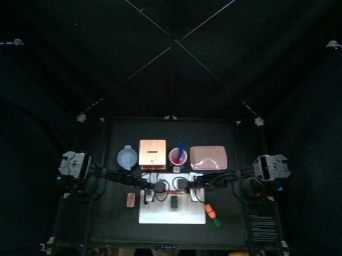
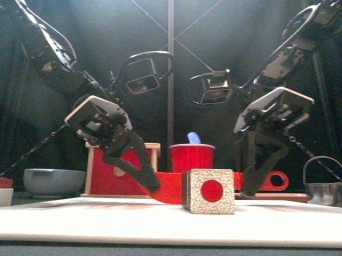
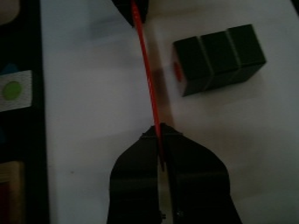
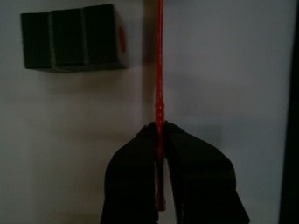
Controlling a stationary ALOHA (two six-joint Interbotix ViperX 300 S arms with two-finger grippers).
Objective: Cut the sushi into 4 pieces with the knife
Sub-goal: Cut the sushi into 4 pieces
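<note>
The sushi roll lies on the white cutting board, its white end face with a red centre toward the front. It shows as three joined dark blocks in the wrist views. A thin red knife lies edge-on beside the roll, not touching it. My left gripper is shut on one end of it, and my right gripper is shut on the red handle too. Both grippers hang just behind the roll.
Behind the board stand the blue-grey bowl, the wooden box, the red cup with a blue knife, and the pink tray. An orange toy lies at the board's right. The metal pot sits far right.
</note>
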